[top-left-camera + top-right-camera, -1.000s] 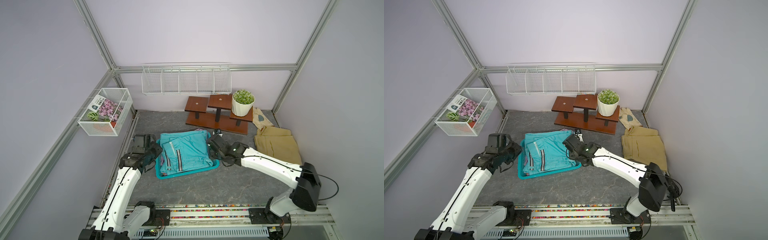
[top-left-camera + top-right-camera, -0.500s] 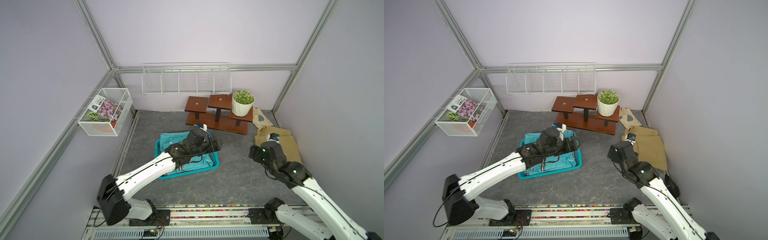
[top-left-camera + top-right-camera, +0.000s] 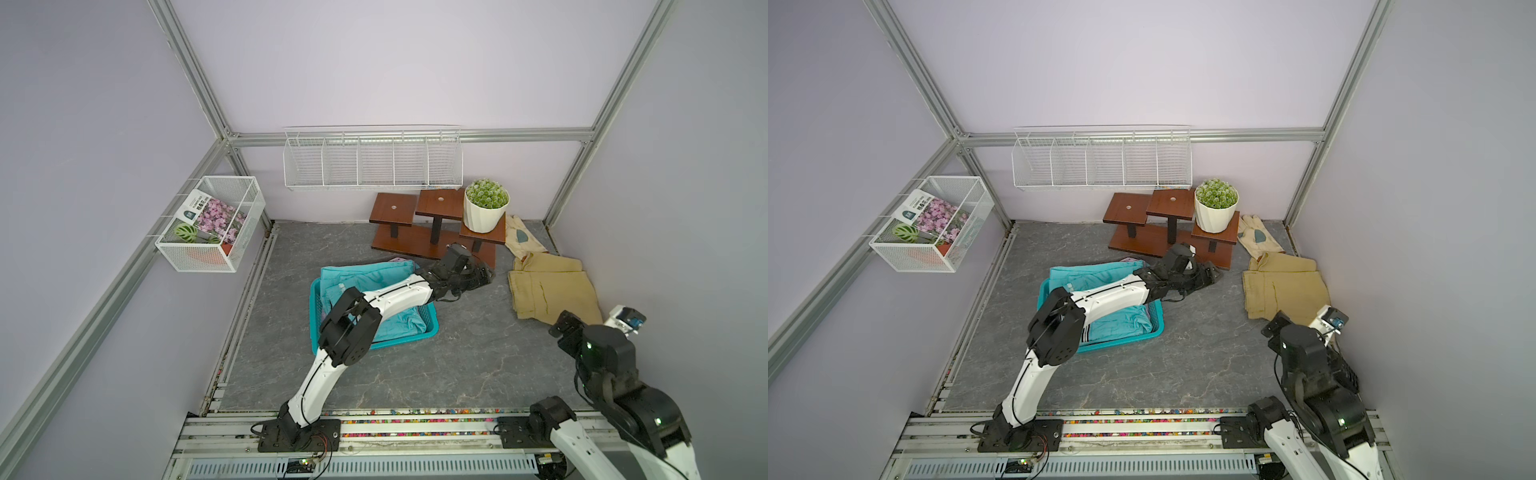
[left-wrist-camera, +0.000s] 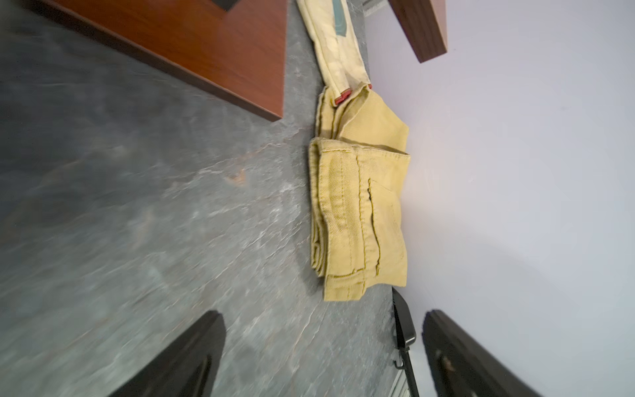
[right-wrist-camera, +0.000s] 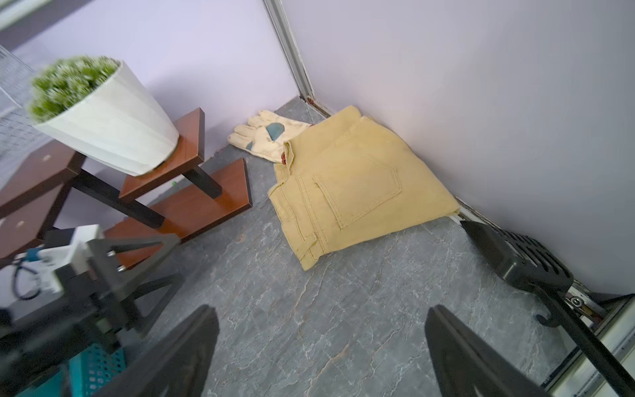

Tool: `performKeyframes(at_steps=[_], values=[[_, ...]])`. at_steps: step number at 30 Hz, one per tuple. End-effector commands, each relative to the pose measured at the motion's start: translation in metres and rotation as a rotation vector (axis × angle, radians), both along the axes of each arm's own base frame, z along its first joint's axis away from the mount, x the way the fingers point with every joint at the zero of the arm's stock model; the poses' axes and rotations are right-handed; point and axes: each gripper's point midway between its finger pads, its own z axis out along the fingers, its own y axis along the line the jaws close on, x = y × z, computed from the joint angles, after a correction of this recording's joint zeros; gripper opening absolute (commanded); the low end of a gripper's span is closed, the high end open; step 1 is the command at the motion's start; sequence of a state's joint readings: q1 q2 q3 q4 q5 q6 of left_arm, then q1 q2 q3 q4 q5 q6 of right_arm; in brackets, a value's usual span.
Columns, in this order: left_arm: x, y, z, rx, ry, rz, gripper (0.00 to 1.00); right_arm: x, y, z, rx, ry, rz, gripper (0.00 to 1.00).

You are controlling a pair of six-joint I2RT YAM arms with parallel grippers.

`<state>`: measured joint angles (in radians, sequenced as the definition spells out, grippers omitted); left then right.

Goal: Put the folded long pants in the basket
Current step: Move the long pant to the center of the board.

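Grey marbled floor (image 3: 457, 353), lilac walls (image 3: 374, 62)

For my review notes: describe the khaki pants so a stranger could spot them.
Look to the far right corner of the grey floor, beside the wooden stepped stand. The folded khaki pants lie by the wall. Unlike the small cream glove at their far edge, they are a large tan rectangle with a stitched pocket.
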<state>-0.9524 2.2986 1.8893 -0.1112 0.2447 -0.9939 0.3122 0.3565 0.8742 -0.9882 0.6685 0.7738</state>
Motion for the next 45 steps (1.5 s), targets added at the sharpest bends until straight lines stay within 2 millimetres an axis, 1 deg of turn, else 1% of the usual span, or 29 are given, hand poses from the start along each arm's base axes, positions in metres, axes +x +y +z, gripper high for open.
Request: performKeyframes(at_steps=[1,2,3,6,8,11,15,18,22,28,30,33,34,36,38,39,42,45], values=[[-0.008,-0.028,-0.005,-0.015,0.029,-0.044,0.95,-0.011,-0.007,0.007,0.003,-0.043,-0.022,0.99],[-0.007,-0.034,-0.010,-0.016,0.039,-0.046,0.95,-0.011,-0.006,0.010,0.003,-0.041,-0.011,0.99],[-0.005,-0.037,-0.020,-0.007,0.053,-0.042,0.94,-0.010,-0.004,0.011,0.001,-0.029,0.000,0.99],[-0.002,-0.050,-0.041,0.002,0.066,-0.054,0.93,-0.004,0.001,0.009,0.002,0.008,0.016,0.99],[-0.004,-0.062,-0.048,-0.009,0.058,-0.074,0.93,-0.001,0.003,0.010,0.003,0.003,0.028,0.99],[-0.007,-0.077,-0.059,-0.014,0.056,-0.094,0.93,-0.003,0.003,0.015,-0.002,-0.010,0.036,0.99],[-0.007,-0.088,-0.077,-0.046,0.088,-0.098,0.92,-0.007,0.003,0.020,-0.006,-0.013,0.046,0.98],[-0.009,-0.093,-0.093,-0.061,0.104,-0.103,0.90,-0.008,0.005,0.020,0.003,-0.022,0.062,0.98],[-0.019,-0.104,-0.106,-0.079,0.147,-0.118,0.87,-0.009,0.007,0.023,0.009,-0.039,0.078,0.99],[-0.048,-0.122,-0.112,-0.096,0.138,-0.159,0.78,-0.009,0.009,0.025,0.009,-0.048,0.100,0.99],[-0.057,-0.126,-0.114,-0.095,0.137,-0.171,0.71,-0.009,0.011,0.024,0.012,-0.055,0.110,0.99],[-0.060,-0.128,-0.118,-0.093,0.139,-0.169,0.62,-0.009,0.012,0.024,0.015,-0.059,0.120,0.99],[-0.060,-0.128,-0.119,-0.095,0.143,-0.169,0.55,-0.009,0.013,0.024,0.014,-0.055,0.123,0.99],[-0.061,-0.129,-0.123,-0.096,0.150,-0.169,0.34,-0.009,0.014,0.024,0.017,-0.057,0.127,0.99],[-0.060,-0.128,-0.127,-0.089,0.156,-0.166,0.08,-0.009,0.014,0.023,0.016,-0.054,0.129,0.99],[-0.060,-0.127,-0.128,-0.086,0.157,-0.164,0.00,-0.009,0.014,0.023,0.015,-0.054,0.129,0.99],[-0.052,-0.120,-0.130,-0.070,0.160,-0.138,0.00,-0.009,0.014,0.021,0.012,-0.052,0.130,0.99],[-0.043,-0.103,-0.124,-0.061,0.154,-0.112,0.00,-0.009,0.014,0.019,0.007,-0.047,0.128,0.99]])
